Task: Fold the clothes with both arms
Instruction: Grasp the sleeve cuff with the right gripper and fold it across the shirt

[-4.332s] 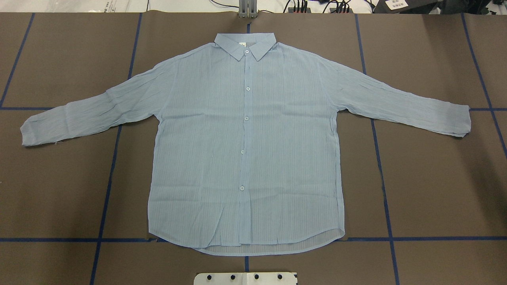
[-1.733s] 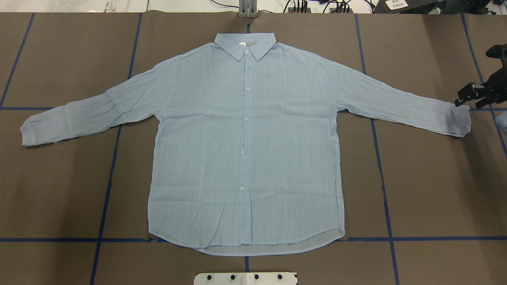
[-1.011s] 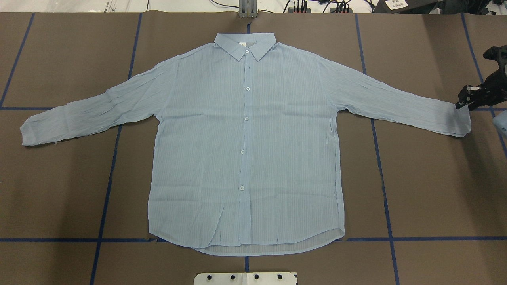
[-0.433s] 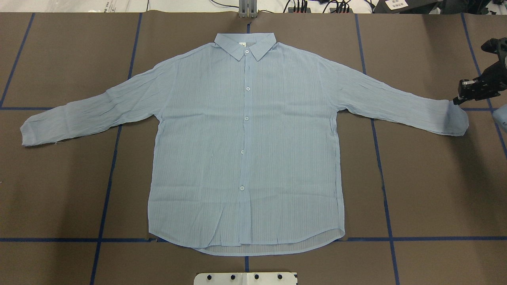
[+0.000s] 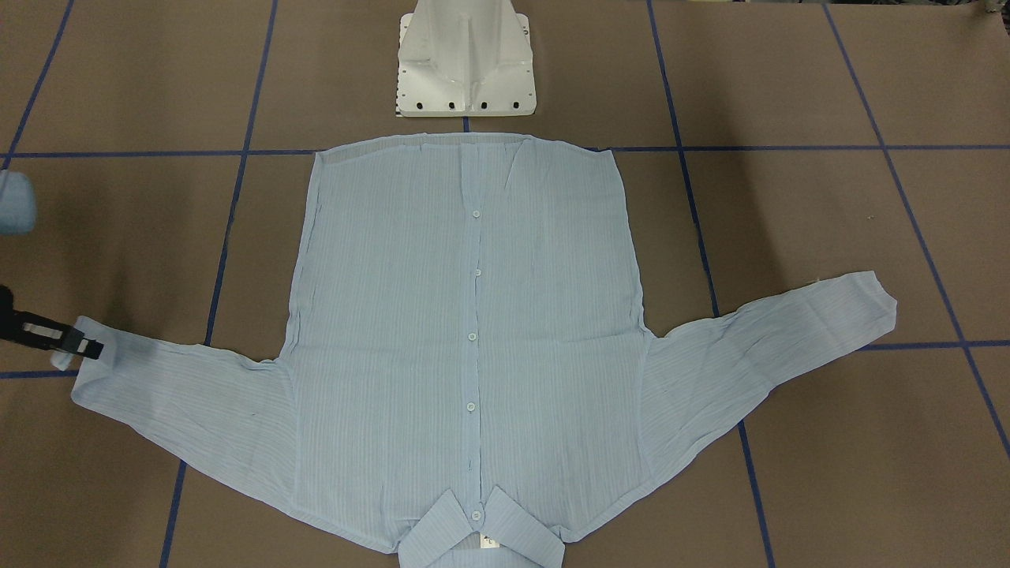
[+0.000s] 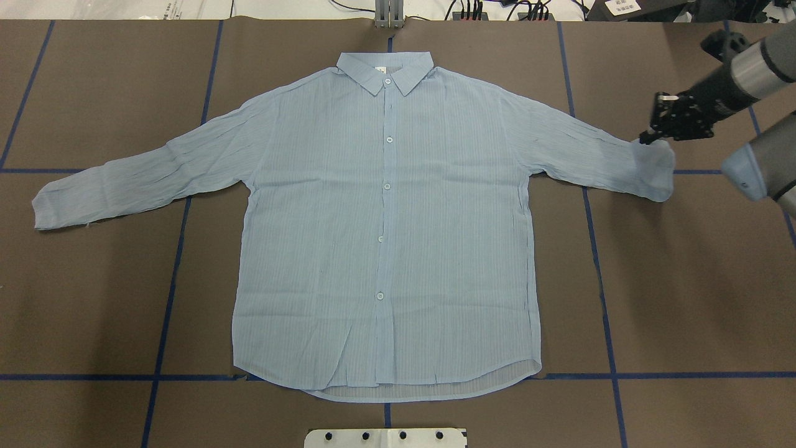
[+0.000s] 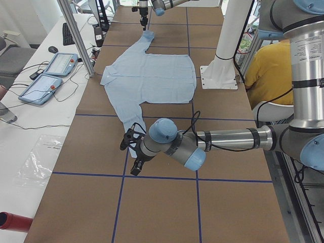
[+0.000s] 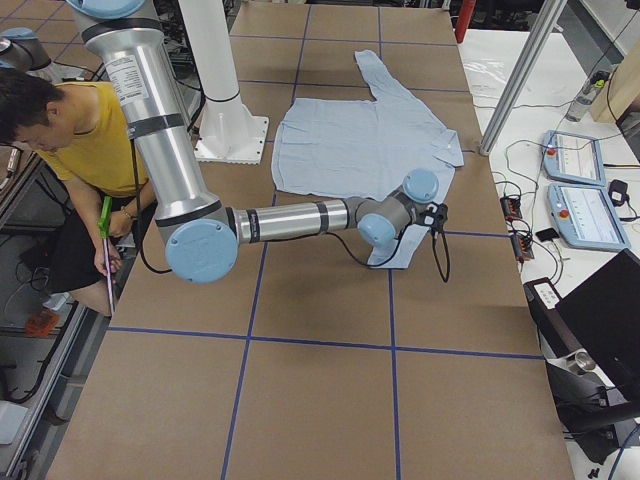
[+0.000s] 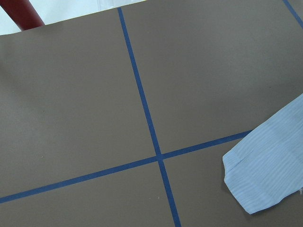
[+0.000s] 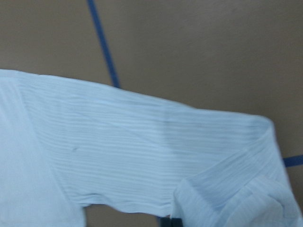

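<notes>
The shirt [image 6: 385, 236] lies flat on the table [image 6: 684, 280], hem near, collar far. I judge it thin, limp and light, so I grip cuffs or hem corners. The right gripper [image 6: 648, 138] pinches the raised right cuff [image 6: 656, 171]. The left gripper [image 7: 132, 154] is empty; I cannot tell its closure.

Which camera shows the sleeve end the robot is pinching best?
The overhead exterior view: the right gripper pinches a corner of the cuff, all unhidden. The front-facing view catches it at its left edge. The right wrist view is close but blurry. In exterior right the right arm partly hides it; exterior left shows it tiny.
</notes>
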`<state>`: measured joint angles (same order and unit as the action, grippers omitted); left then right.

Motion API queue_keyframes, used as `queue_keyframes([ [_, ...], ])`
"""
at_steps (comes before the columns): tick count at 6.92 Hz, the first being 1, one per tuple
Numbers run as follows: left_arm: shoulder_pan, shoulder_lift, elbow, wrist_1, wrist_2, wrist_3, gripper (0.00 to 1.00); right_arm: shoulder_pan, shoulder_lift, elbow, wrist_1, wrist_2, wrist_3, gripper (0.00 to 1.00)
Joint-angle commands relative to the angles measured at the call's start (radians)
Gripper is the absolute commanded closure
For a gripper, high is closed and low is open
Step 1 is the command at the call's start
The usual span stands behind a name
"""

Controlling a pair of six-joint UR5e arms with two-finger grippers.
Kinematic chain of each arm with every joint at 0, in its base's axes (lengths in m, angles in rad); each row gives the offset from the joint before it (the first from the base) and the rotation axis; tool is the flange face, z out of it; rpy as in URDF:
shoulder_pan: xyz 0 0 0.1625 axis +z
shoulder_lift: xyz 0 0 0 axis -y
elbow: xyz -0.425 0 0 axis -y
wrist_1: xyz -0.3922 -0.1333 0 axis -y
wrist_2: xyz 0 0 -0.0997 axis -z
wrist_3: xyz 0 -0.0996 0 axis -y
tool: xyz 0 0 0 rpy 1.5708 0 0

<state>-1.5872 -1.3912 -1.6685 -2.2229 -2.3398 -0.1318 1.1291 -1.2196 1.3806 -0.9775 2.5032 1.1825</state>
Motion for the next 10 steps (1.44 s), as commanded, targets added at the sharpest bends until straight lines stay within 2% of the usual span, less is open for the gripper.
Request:
queue_keyframes([
  [1,0.0,0.0,0.001,0.0,-0.053,-0.006,0.0,-0.168,0.208,-0.016,-0.006,-0.207,0.396,1.0],
  [2,0.001,0.0,0.003,0.002,-0.053,-0.008,0.0,-0.234,0.357,-0.113,-0.006,-0.316,0.52,1.0],
  [3,0.001,0.003,0.003,0.002,-0.053,-0.005,0.0,-0.303,0.528,-0.25,0.0,-0.396,0.541,1.0],
  [4,0.0,0.014,0.001,-0.001,-0.055,-0.002,0.0,-0.371,0.68,-0.384,0.0,-0.506,0.643,1.0],
  [5,0.001,0.014,0.001,-0.001,-0.062,-0.002,0.0,-0.414,0.743,-0.438,0.003,-0.585,0.711,1.0],
  [6,0.001,0.014,0.001,-0.003,-0.07,-0.002,0.0,-0.448,0.752,-0.475,0.049,-0.651,0.751,1.0],
  [7,0.001,0.014,0.001,-0.004,-0.084,-0.002,0.0,-0.469,0.812,-0.583,0.121,-0.709,0.796,1.0],
  [10,0.019,0.0,0.001,-0.003,-0.116,-0.009,0.0,-0.528,0.828,-0.61,0.123,-0.805,0.813,1.0],
])
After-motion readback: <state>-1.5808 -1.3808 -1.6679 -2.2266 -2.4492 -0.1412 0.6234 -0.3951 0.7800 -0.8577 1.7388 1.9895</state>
